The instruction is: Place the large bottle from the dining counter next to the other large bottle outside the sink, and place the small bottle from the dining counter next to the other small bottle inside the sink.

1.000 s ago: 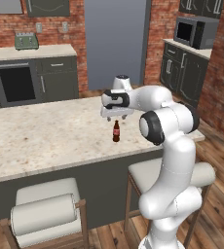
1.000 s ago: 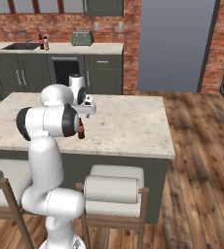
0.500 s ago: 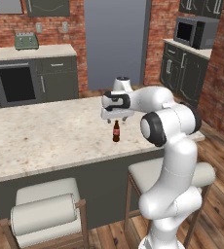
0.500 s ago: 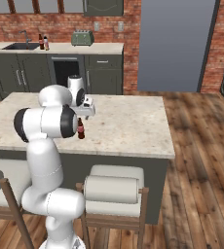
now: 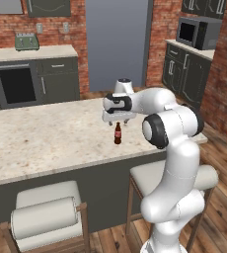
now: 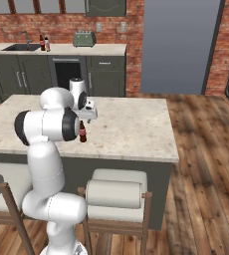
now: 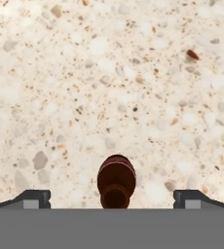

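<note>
At frame center, the open end effector (image 7: pixel 112 197) is being held directly above the small bottle (image 5: pixel 117 134) on the counter (image 5: pixel 46 141).

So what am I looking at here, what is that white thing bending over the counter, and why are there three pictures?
The white thing is a robot arm on a driving base, in a simulated kitchen. Two pictures come from cameras on the base, behind the arm to its left and right. The third comes from a camera on the hand, looking straight down. On the speckled dining counter stands a small bottle, brown with a red label. The pincer hangs just above it, open, with a finger tip to each side of the bottle's top, holding nothing. Far back in the right picture, two more bottles stand by the sink.
</note>
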